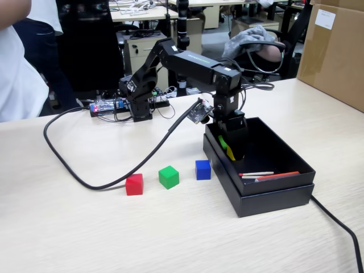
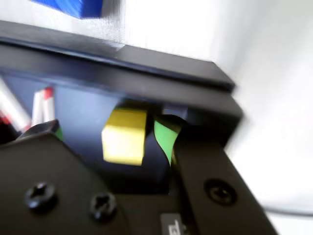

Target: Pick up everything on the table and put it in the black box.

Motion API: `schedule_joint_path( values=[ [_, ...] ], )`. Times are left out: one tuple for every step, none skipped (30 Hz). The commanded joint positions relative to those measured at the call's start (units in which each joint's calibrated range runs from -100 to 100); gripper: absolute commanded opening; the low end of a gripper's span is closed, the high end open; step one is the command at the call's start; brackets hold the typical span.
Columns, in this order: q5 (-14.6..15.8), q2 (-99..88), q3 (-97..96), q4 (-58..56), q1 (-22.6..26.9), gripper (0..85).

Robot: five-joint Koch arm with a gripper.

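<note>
My gripper [image 1: 232, 149] reaches down inside the black box [image 1: 267, 196], near its left wall in the fixed view. In the wrist view the gripper [image 2: 111, 133] is open, and the yellow cube [image 2: 124, 136] lies between the jaws, close to the right finger's green pad [image 2: 165, 138] and well clear of the left one. Only a sliver of the yellow cube [image 1: 230, 154] shows beside the gripper in the fixed view. On the table [image 1: 170, 233], left of the box, a red cube [image 1: 134, 184], a green cube [image 1: 168, 177] and a blue cube [image 1: 203, 169] sit in a row. The blue cube [image 2: 73, 7] also shows beyond the box rim.
Thin red and white sticks [image 1: 267, 176] lie in the box's near part. A thick black cable [image 1: 85, 176] loops over the table left of the cubes. A big brown cardboard box [image 1: 335, 51] stands at the back right. The arm's base [image 1: 139, 102] is behind the cubes.
</note>
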Motion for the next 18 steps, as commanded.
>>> schedule_joint_path(
  values=[
    [0.1, -18.3, 2.5, -0.6, -1.5, 39.9],
    [0.1, -21.7, 2.8, -0.6, -2.3, 41.8],
    [0.1, -24.8, 3.8, -0.6, -3.4, 41.9],
    [0.0, -27.3, 4.9, -0.6, -4.5, 41.9],
    [-0.1, -29.9, 5.8, -0.6, -5.7, 41.9],
    [-0.4, -31.6, 6.4, -0.6, -6.8, 41.9],
    [-1.1, -33.3, 6.5, -0.6, -8.0, 41.9],
    [-1.7, -34.8, 6.1, -0.6, -9.2, 41.9],
    [-2.3, -35.9, 5.5, -0.6, -10.4, 42.0],
    [-3.9, -37.4, 2.7, -0.6, -13.0, 45.6],
    [-4.8, -38.1, 0.6, -0.6, -14.3, 47.2],
    [-5.5, -38.2, -1.3, -0.6, -15.5, 48.7],
    [-6.1, -38.2, -3.1, -0.6, -16.7, 49.1],
    [-6.7, -38.2, -5.4, -0.5, -17.7, 49.5],
    [-7.6, -37.6, -9.8, 0.9, -19.7, 49.9],
    [-8.0, -36.5, -11.7, 1.6, -20.5, 49.9],
    [-8.1, -35.4, -13.1, 1.8, -21.2, 49.9],
    [-8.3, -33.5, -13.9, 1.9, -21.8, 49.9]
  ],
)
